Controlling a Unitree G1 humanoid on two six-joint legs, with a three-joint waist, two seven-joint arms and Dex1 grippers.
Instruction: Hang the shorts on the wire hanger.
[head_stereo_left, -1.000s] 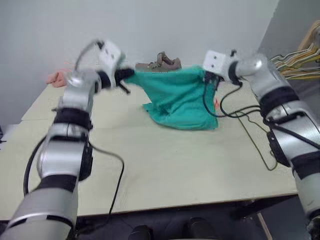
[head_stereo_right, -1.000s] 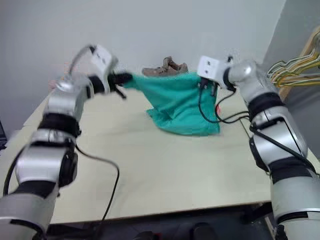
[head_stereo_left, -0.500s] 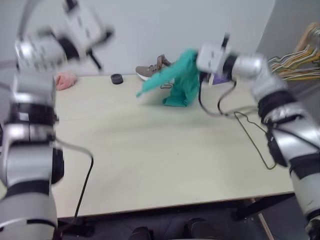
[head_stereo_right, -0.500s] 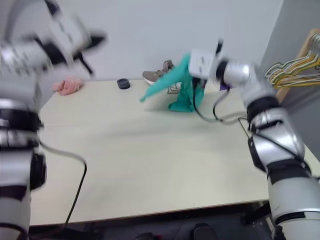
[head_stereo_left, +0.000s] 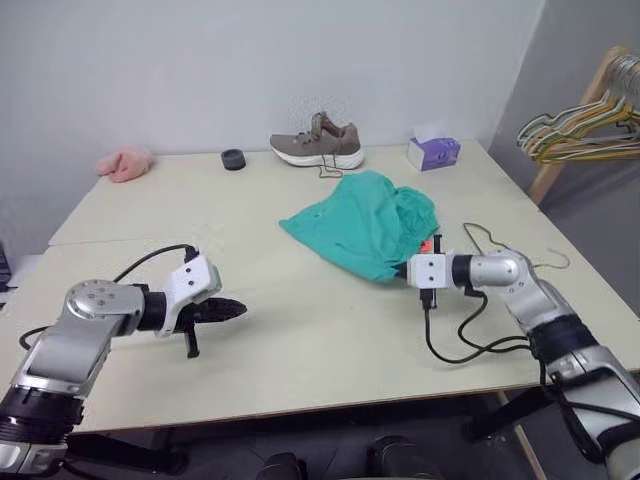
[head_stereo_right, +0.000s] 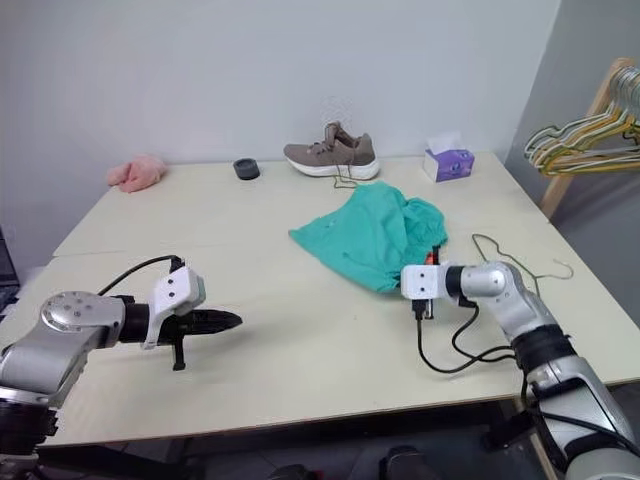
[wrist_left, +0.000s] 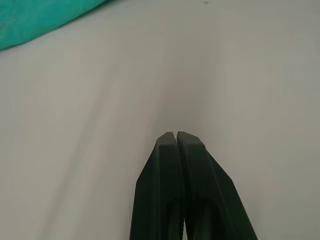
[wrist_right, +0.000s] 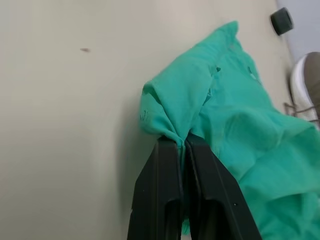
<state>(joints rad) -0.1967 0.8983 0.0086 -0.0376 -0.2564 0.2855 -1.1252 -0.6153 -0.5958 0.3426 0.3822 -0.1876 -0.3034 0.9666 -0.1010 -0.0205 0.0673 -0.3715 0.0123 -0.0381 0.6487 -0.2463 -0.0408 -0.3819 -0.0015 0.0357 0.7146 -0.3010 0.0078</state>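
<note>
The teal-green shorts (head_stereo_left: 365, 222) lie crumpled on the table, right of centre. My right gripper (wrist_right: 181, 142) is shut on a fold at their near edge, low over the table (head_stereo_left: 300, 350). My left gripper (head_stereo_left: 236, 310) sits low over the near left of the table, shut and empty, well apart from the shorts; a corner of the shorts (wrist_left: 35, 22) shows far beyond its fingertips. The thin wire hanger (head_stereo_right: 500, 250) lies flat on the table just right of my right arm, with its hook away from the shorts.
A brown shoe (head_stereo_left: 317, 139), a purple tissue box (head_stereo_left: 433, 152), a small black round thing (head_stereo_left: 233, 158) and a pink bundle (head_stereo_left: 126, 163) line the table's far edge. A bunch of hangers (head_stereo_left: 575, 135) hangs on a wooden rack off the table's right side.
Both arms have come down from high over the table. The left gripper let go of the shorts and swung back to the near left. The shorts dropped into a heap, still pinched by the right gripper.
</note>
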